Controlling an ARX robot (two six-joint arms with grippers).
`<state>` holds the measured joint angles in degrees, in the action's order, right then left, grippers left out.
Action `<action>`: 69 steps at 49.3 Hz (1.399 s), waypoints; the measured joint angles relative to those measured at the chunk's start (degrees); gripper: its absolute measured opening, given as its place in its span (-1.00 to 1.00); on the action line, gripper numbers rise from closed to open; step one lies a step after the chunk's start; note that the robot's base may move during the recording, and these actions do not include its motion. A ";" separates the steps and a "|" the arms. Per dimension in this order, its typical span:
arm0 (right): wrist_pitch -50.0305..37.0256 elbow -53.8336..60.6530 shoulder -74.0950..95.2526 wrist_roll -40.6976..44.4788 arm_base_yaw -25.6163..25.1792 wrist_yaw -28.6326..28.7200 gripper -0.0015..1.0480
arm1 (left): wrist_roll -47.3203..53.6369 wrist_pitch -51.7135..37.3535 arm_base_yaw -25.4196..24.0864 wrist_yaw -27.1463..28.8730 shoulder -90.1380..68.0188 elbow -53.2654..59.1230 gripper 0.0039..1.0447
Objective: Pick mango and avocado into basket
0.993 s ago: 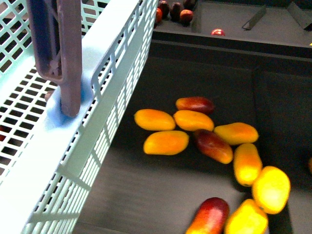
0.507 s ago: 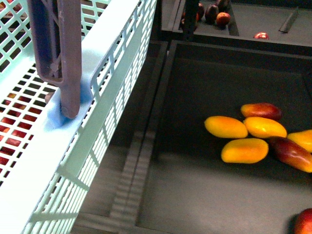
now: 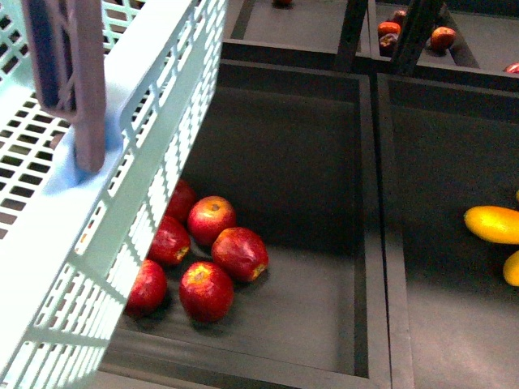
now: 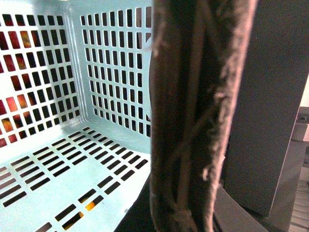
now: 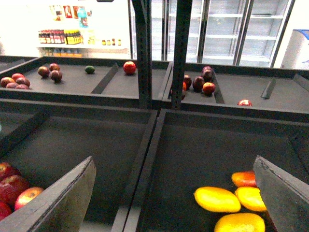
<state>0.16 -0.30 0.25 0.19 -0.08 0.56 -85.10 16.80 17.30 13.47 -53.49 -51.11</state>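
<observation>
Basket (image 3: 162, 61), pale turquoise, fills the front view's left, its brown-grey handle (image 3: 77, 81) upright at the rim, over a dark bin (image 3: 300, 162) of red apples (image 3: 211, 219). Mango (image 3: 493, 224), some yellow, some red, lies in the next bin to the right, past a divider, well apart from the basket. At the left wrist camera the handle stands hard against the lens; the left gripper clasps it. Right gripper (image 5: 173, 159) hangs above the bins, jaws spread wide, holding nothing. A small green fruit (image 5: 90, 69) sits on the rear shelf, too distant to identify.
</observation>
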 joint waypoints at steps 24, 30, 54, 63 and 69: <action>0.00 0.00 0.00 -0.02 0.00 -0.44 0.85 | 14.01 -5.35 0.57 -7.65 -2.03 0.50 -0.85; 0.00 0.00 0.00 -0.02 0.00 -0.35 0.85 | 40.50 -7.74 1.57 -13.79 -8.87 -1.09 -0.85; 0.00 0.00 0.00 -0.02 0.00 -0.44 0.85 | 68.32 -10.54 13.27 -36.65 -39.67 -15.67 -0.85; 0.00 0.00 0.00 -0.02 0.00 -0.44 0.85 | 71.60 -9.18 13.77 -33.97 -39.58 -15.85 -0.85; 0.00 0.00 0.00 -0.02 0.00 -0.44 0.85 | 71.69 -9.16 13.42 -33.20 -39.58 -15.85 -0.85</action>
<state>0.16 -0.30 0.25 0.16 -0.08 0.12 -13.41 7.64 30.72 -19.73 -93.08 -66.96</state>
